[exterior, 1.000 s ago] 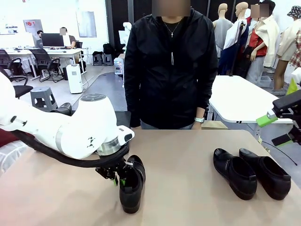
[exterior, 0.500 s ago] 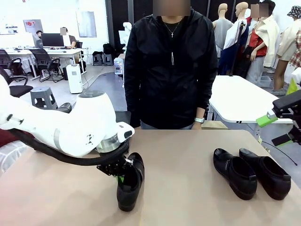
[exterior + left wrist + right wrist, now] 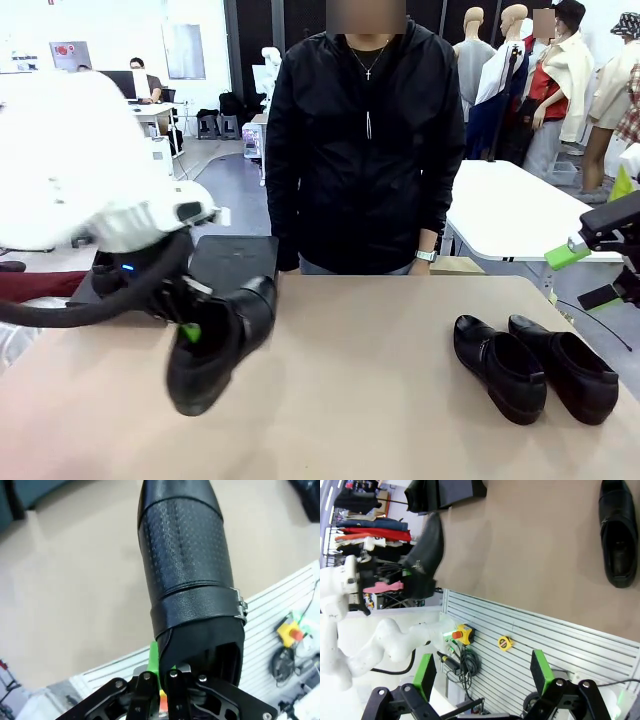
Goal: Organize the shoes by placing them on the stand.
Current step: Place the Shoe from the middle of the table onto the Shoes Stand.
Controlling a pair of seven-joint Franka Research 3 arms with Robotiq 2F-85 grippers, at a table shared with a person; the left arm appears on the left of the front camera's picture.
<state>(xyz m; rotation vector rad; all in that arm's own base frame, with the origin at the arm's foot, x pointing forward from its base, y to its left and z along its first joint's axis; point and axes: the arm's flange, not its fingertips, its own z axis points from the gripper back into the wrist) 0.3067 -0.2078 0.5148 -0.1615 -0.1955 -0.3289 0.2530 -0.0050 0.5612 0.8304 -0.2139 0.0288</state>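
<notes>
A: Holding one glossy black leather slip-on shoe (image 3: 215,345). L gripper (image 3: 162,669) is clamped tight on its collar edge at the heel end, green pad against the leather.
B: Wrist cam: vamp's pebbled w/ tiny perforations, smooth strap across, small metal buckle (image 3: 241,609) at the side. Toe rounded.
A: Shoe's tilted toe-down over the tan matte tabletop (image 3: 380,420), left side, near the matte-black sloped stand (image 3: 235,258).
B: Two more black slip-ons (image 3: 498,368) side by side on the table's right, toes away from the robot, well apart from the stand.
A: R gripper (image 3: 482,674): jaws wide, nothing between the green pads.
</notes>
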